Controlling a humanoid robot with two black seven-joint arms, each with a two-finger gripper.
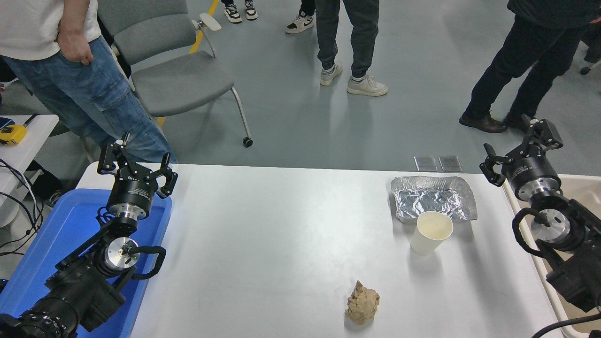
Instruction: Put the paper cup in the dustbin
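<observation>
The white paper cup (pixel 430 233) stands upright on the white table (pixel 281 244), right of centre, just in front of the foil tray. The beige dustbin (pixel 582 188) shows only partly at the right edge, beside the table, mostly hidden behind my right arm. My right gripper (pixel 519 148) is open and empty, raised above the table's far right corner and the bin's rim, about a hand's width to the right of and beyond the cup. My left gripper (pixel 136 164) is open and empty, parked above the blue tray at the left.
A crinkled silver foil tray (pixel 434 199) lies behind the cup. A crumpled brown paper ball (pixel 362 303) lies near the front. A blue plastic tray (pixel 61 234) sits at the left edge. People stand beyond the table, and a grey chair (pixel 173 70) stands at the far left.
</observation>
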